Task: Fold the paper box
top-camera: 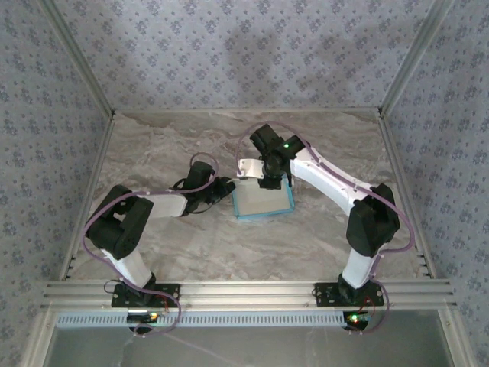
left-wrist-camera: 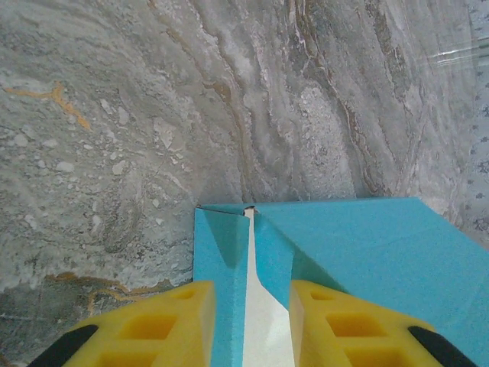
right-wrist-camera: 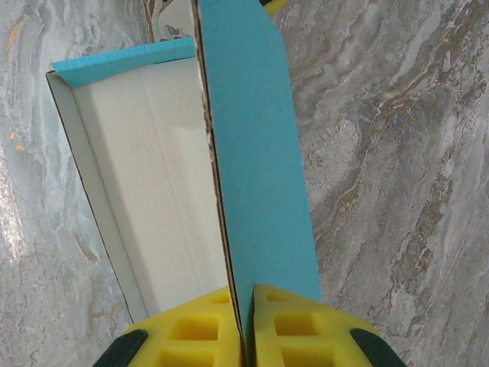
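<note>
The paper box lies mid-table, light blue outside and pale beige inside. In the top view my left gripper meets its left edge and my right gripper its far edge. In the left wrist view the yellow fingers stand apart on either side of a folded blue corner of the box, with a beige strip showing between the two blue flaps; my left gripper is part open. My right gripper is shut on an upright blue wall, beside the beige open inside.
The marble-patterned tabletop spreads around the box on all sides. Patterned walls close in the back and both sides. An aluminium rail runs along the near edge by the arm bases.
</note>
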Robot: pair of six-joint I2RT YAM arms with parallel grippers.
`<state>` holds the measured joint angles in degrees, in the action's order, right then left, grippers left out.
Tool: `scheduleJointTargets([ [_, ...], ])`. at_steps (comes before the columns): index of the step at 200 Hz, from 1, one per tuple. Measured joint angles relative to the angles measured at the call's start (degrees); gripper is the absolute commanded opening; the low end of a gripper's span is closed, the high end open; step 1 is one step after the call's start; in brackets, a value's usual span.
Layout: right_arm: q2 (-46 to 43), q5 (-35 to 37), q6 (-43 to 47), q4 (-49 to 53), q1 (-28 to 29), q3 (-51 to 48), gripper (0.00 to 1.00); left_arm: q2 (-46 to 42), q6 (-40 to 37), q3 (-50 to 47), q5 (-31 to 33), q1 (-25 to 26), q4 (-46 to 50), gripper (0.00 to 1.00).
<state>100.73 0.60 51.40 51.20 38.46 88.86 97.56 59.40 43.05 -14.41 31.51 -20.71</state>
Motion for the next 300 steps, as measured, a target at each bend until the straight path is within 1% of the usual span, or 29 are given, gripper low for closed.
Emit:
scheduleJointTargets([
  [53,0.17,-0.20,-0.02,0.09,0.17,-0.44,0.09,0.00,0.22,-0.57,-0.02,-0.02,-0.57,0.31],
  [101,-0.26,-1.03,-0.17,-4.07,2.12,-8.50,0.10,-2.43,0.02,-4.90,-1.84,-1.27,-2.49,0.31],
  [127,-0.52,-0.98,-0.74,-5.64,3.04,-11.10,0.15,-5.79,-1.07,-5.29,-2.34,-1.95,-2.16,0.31],
  [146,-0.96,-0.96,-1.11,-6.29,3.34,-12.00,0.23,-9.44,-3.10,-5.40,-2.03,-2.69,-0.37,0.31],
  [170,-1.33,-0.87,-1.36,-7.30,3.50,-12.50,0.32,-15.10,-7.17,-5.42,0.68,-4.09,4.00,0.33],
  [182,-1.66,-1.46,-1.90,-7.34,3.50,-12.90,0.35,-17.81,-9.51,-5.40,2.51,-4.72,6.67,0.37],
  [204,-2.23,-2.21,-2.69,-7.61,3.48,-13.84,0.43,-20.24,-12.46,-4.26,6.23,-5.31,11.89,0.39],
  [225,-2.69,-3.04,-3.58,-8.31,3.48,-15.13,0.45,-19.74,-14.01,-1.33,7.17,-5.27,16.15,0.38],
  [247,-2.89,-3.50,-4.26,-9.01,3.48,-16.02,0.45,-16.74,-15.96,3.85,6.67,-4.72,19.43,0.39],
  [278,-2.89,-3.67,-4.74,-9.75,3.48,-16.41,0.43,-9.81,-20.00,11.74,4.28,-0.13,23.15,0.38],
  [300,-2.89,-4.52,-5.20,-10.62,3.48,-17.07,0.42,-5.79,-20.79,12.46,2.78,2.49,23.30,0.38],
])
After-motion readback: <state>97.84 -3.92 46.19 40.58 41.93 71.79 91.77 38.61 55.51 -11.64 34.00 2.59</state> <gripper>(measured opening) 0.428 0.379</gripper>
